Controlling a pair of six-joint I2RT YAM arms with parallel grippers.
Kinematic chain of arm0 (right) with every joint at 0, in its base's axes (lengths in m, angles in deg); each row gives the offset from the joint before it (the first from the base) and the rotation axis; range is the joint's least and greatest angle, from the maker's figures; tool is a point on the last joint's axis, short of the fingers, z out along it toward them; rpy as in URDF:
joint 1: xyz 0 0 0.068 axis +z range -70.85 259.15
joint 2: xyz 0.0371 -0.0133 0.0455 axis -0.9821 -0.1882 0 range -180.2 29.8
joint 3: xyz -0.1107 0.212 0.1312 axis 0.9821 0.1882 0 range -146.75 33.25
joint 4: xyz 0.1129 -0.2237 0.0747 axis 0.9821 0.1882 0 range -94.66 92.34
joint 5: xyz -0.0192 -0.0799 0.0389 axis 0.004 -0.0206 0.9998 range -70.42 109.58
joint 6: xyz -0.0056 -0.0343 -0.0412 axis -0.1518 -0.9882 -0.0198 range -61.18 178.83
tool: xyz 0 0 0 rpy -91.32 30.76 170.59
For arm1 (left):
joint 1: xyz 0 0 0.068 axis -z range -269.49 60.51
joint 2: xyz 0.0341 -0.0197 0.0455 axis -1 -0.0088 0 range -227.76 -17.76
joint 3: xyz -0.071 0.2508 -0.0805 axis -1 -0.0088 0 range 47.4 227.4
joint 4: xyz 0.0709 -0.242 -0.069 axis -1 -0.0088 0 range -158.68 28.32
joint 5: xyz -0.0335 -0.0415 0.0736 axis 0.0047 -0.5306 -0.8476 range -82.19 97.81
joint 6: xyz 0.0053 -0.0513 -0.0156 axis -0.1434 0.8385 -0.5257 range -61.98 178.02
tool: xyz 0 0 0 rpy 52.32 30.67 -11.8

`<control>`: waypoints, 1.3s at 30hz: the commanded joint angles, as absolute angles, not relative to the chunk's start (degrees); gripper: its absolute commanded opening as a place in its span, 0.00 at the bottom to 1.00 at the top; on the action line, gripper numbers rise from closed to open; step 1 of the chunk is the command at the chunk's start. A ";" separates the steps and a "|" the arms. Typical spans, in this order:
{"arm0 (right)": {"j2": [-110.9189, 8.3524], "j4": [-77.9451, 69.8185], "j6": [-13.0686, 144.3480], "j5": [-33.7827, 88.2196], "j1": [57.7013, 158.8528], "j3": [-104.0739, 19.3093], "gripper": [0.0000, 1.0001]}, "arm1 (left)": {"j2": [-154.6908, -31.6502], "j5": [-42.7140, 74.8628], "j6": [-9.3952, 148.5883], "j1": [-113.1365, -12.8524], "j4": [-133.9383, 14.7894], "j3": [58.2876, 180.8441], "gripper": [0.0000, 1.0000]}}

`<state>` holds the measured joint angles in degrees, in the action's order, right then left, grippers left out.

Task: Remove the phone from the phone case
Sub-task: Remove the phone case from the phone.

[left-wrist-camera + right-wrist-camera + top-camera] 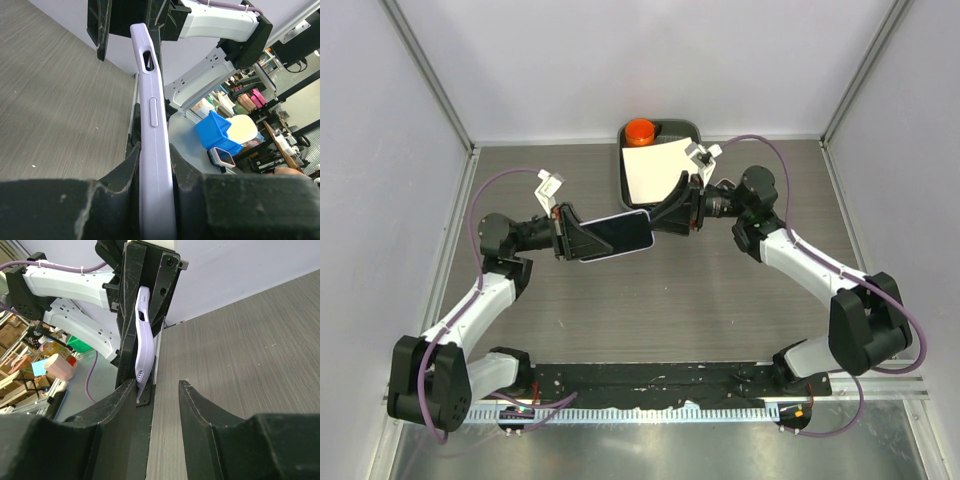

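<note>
The phone shows its dark screen in the top view and sits inside a lavender phone case, held above the middle of the table. My left gripper is shut on the left end; the left wrist view shows the case's side edge pinched between my left gripper's black fingers. My right gripper is at the phone's right end. In the right wrist view my right gripper stands open, and the case's tip lies against the left finger, inside the gap.
A black tray stands at the back centre, with an orange round object and a white sheet in it. Grey walls close in the table on the left, right and back.
</note>
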<state>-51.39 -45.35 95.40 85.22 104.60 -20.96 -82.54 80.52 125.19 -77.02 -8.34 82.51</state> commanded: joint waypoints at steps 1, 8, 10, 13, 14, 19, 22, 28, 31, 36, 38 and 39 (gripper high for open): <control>-53.69 -44.12 94.60 85.94 107.97 -21.24 0.44 | -79.99 75.49 123.50 -76.40 -1.91 84.93 0.00; -55.63 -44.38 95.12 84.88 110.26 -21.33 0.45 | -79.99 74.52 122.70 -76.84 -2.62 84.66 0.00; -56.07 -44.39 95.47 83.40 110.61 -21.33 0.45 | -79.90 74.26 122.27 -77.01 -2.88 84.49 0.00; -56.77 -46.83 97.83 81.72 110.79 -20.89 0.45 | -79.99 74.00 121.83 -77.10 -3.32 84.31 0.00; -56.86 -48.24 99.07 80.67 110.79 -20.63 0.45 | -80.08 73.91 121.83 -77.10 -3.49 84.22 0.00; -57.48 -55.97 105.66 78.64 111.05 -18.96 0.46 | -80.25 72.24 121.21 -77.45 -4.37 84.14 0.00; -57.57 -56.78 106.46 78.47 111.67 -18.96 0.46 | -80.52 69.43 121.30 -78.42 -4.81 83.61 0.00; -57.83 -57.13 107.60 77.76 113.07 -19.22 0.47 | -80.78 65.13 120.77 -79.82 -4.81 82.47 0.00; -58.71 -56.95 107.69 77.50 113.87 -19.39 0.47 | -80.87 63.80 120.86 -80.44 -4.81 82.20 0.00; -61.42 -57.83 109.53 77.23 114.92 -20.10 0.46 | -80.87 62.31 121.82 -81.32 -2.98 81.85 0.00; -62.39 -58.88 110.59 77.15 115.18 -20.10 0.47 | -80.78 62.04 122.18 -81.49 -2.44 81.41 0.00; -63.18 -60.19 111.11 77.23 115.45 -20.18 0.47 | -80.78 61.95 122.26 -81.67 -2.27 81.41 0.00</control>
<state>-61.07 -57.08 108.60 74.47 110.83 -19.19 -81.62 73.13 122.64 -81.35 -9.08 80.46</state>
